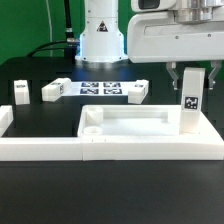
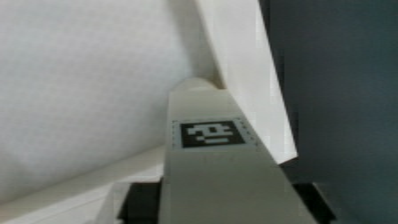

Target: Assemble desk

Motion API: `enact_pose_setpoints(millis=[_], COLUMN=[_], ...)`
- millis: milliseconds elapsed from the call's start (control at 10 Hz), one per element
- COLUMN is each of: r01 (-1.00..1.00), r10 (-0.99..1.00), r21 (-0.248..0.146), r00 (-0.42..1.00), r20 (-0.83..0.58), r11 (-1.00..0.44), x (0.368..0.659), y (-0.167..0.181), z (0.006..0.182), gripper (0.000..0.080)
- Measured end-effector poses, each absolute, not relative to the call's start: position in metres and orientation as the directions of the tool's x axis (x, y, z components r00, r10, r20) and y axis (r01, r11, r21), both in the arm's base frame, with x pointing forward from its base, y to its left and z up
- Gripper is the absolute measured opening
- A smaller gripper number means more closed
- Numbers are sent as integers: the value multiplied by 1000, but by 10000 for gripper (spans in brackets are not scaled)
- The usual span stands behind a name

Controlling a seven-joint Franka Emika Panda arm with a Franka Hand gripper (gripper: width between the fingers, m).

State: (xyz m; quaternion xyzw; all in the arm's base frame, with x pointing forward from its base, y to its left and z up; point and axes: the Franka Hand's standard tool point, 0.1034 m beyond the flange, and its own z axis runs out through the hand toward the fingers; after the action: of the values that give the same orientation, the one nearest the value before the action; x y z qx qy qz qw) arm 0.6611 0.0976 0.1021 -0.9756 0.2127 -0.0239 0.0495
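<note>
The fingers (image 1: 172,74) straddle an upright leg (image 1: 190,104), one on each side of its upper part. They press it. In the wrist view the leg's (image 2: 214,150) tag faces the camera. Below the fingers, the leg's foot meets a corner of the desk top (image 1: 150,133). Farther off, toward the exterior view's left, the marker board (image 1: 100,90) and three loose legs (image 1: 52,91) lie on the counter (image 1: 110,195). A border rail (image 1: 40,150) runs along the front.

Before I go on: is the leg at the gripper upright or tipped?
Upright: the leg stands on end at the desk top, long sides vertical.
</note>
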Motion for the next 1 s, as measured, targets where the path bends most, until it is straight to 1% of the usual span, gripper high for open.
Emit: enact_pose_setpoints(millis=[200,300,400,500,700,800,900,1000], r01=[-657,-805,-888,-921,-964,-966,-961,-947], r10=[-661,-810,-891,-918,-955,-956,-952,-939], r21=[-107,-133,-169,-177,-161,-160,-163,-172], r00=[750,585,446,372,238,232,249,301], r20=[-2,-26,-90,-141,-180,-181,-177,-167], r11=[-746,-578,-427,-346,-210,-204,-222,-273], x=[659,659,660,659,659,659,659,659], y=[98,98,93,88,87,88,88,88], z=[101,100,101,100,100,100,100,100], gripper=[296,296,296,298,298,298,360,552])
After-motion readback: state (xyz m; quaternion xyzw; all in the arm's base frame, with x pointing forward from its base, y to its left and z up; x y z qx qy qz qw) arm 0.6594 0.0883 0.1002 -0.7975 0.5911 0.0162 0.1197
